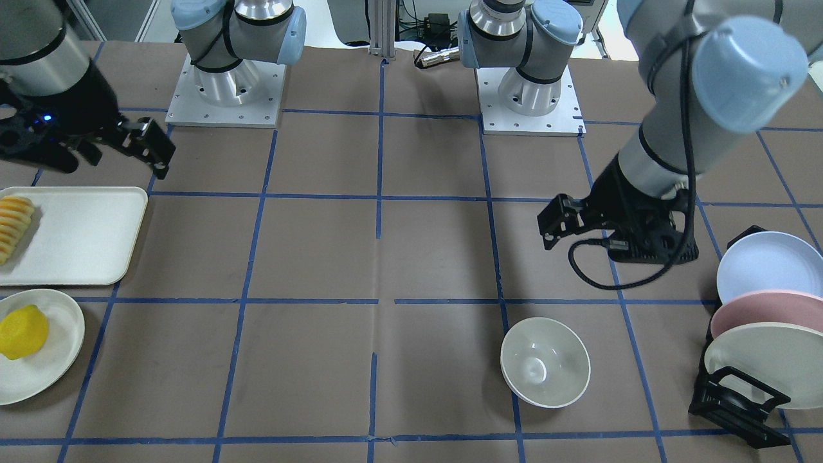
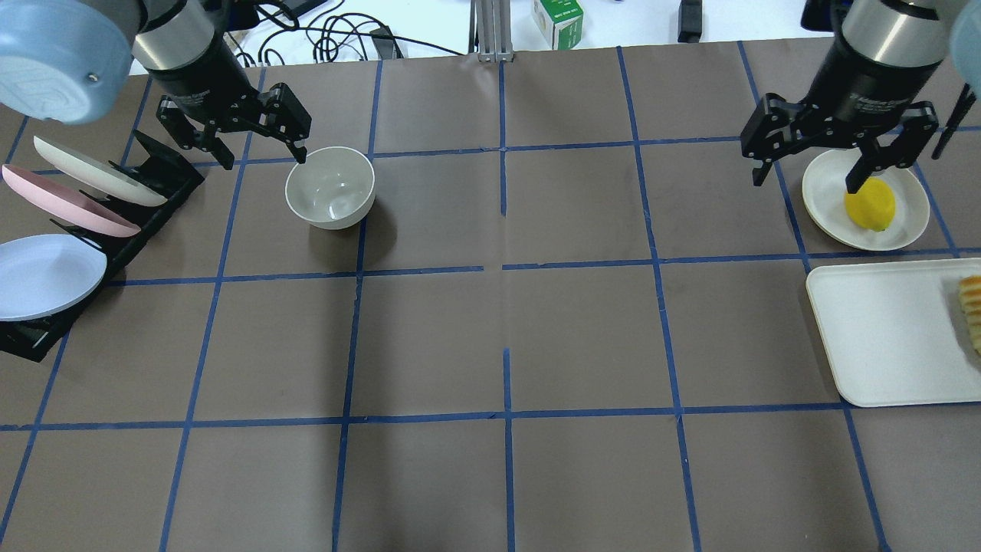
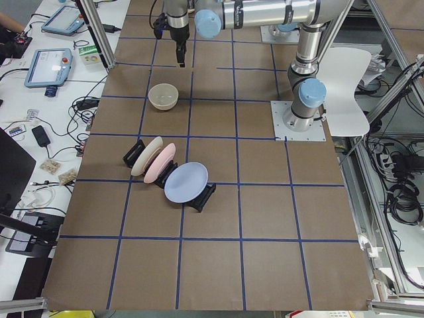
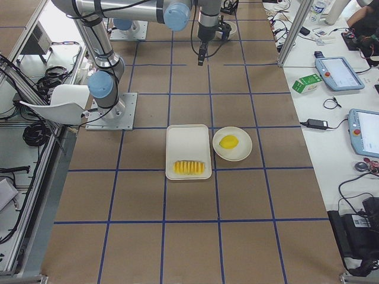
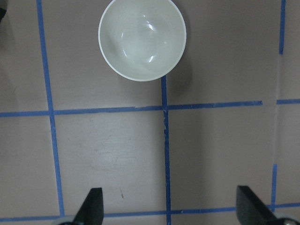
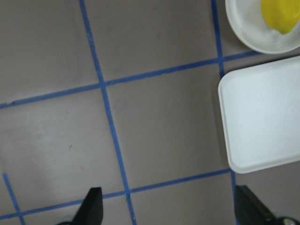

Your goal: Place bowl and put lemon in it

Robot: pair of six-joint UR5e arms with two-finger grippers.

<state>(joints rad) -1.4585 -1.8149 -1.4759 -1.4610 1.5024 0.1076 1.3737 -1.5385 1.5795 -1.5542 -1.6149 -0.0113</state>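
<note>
A small, deep, off-white glossy bowl (image 2: 330, 188) stands upright and empty on the brown paper-covered table (image 2: 498, 337), which is marked into squares with blue tape. The bowl sits on the robot's left side of the table, just beside a tape crossing. The left gripper (image 2: 266, 159) hovers above the table near the bowl, fingers spread wide with nothing between them (its wrist camera shows the bowl ahead of the fingertips, not inside them). Just beyond that arm, a black rack (image 2: 165, 172) holds three pastel plates (image 2: 46, 272) on edge: cream, pink and pale blue. Well apart from the bowl, on the robot's right side, a bright yellow oval lemon (image 2: 870, 205) lies on a flat round cream plate (image 2: 824, 192). The right gripper (image 2: 805, 184) hangs in the air near that plate, its fingers also wide apart and holding nothing, and not touching the lemon. Just beside the plate lies a white rectangular tray (image 2: 881, 330) with a ridged golden-brown bread roll at one end
</note>
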